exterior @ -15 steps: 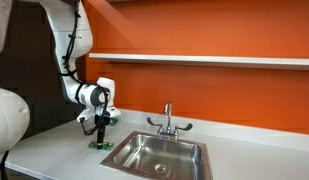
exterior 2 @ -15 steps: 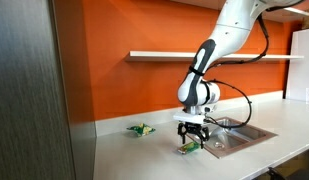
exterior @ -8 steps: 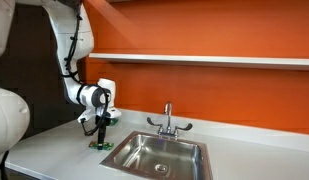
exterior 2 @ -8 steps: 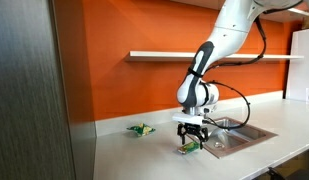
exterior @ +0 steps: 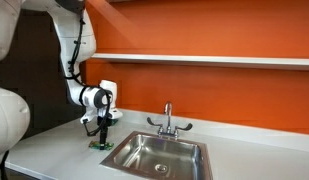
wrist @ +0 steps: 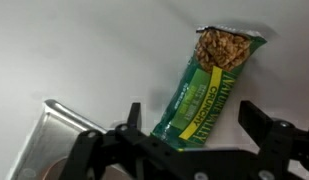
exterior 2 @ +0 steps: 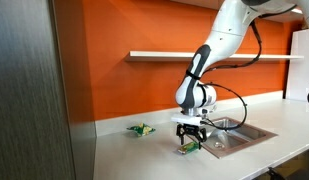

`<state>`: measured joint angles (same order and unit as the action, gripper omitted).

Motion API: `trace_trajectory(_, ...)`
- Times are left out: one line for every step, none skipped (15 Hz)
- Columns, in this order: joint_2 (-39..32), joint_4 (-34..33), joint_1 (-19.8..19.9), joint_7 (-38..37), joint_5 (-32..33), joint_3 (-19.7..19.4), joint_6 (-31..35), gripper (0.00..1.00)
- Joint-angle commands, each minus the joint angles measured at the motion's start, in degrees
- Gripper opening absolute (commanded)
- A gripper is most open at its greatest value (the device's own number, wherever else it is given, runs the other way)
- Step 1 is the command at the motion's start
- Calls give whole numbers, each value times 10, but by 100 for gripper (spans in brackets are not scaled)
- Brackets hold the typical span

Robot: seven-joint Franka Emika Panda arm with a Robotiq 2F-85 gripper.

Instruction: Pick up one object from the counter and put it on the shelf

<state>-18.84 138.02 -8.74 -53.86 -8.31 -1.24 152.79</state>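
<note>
- Grasp approach is the step in hand: the hand [wrist: 192,115] hangs low over the green packet [wrist: 216,85], and nothing is lifted yet.
- Jaws stand wide, one finger [wrist: 134,112] toward 9 o'clock of the packet and its mate toward 3 o'clock. Both look clear of the wrapper, so the hand holds nothing.
- The packet lies flat on the worktop [wrist: 74,50], printed face up, its length running from 7 o'clock to 1 o'clock in the wrist view.
- A steel corner of the sink [wrist: 49,130] shows at 8 o'clock there, so the packet sits just beside the basin rim.
- Next move, as I judge it: drop the last bit, close across the packet's short side, then lift. A thin flat wrapper may slip out, or the fingertips may scrape the worktop.
- In an exterior view a lumpier green-and-yellow item [exterior 2: 142,129] lies apart at 9 o'clock of the hand, untouched.
- Farthest back, the shelf [exterior: 214,60] runs along the orange wall [exterior: 194,30] at 12 to 1 o'clock, well above the worktop. That calls for a long raise.
</note>
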Motion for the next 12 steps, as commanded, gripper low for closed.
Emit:
trace_trajectory(-13, -18, -8, -15, 8, -9, -6, 100)
trace_trajectory(-15, -19, -8, -15, 8, -10, -7, 100)
trace_trajectory(-17, -21, -8, -15, 8, -11, -7, 100)
trace_trajectory(-18, -22, -8, -14, 8, -12, -7, 100)
trace_trajectory(-19, -22, -8, -14, 9, -13, -7, 75)
trace_trajectory(-20, -23, -9, -14, 9, -14, -7, 72)
trace_trajectory(-21, -23, -9, -14, 10, -15, -7, 65)
trace_trajectory(-21, -24, -10, -14, 10, -16, -7, 56)
trace_trajectory(-21, -25, -10, -14, 10, -17, -7, 49)
trace_trajectory(-21, -27, -10, -14, 10, -17, -7, 42)
trace_trajectory(-21, -28, -10, -13, 9, -17, -7, 34)
trace_trajectory(-21, -30, -10, -13, 9, -16, -7, 27)
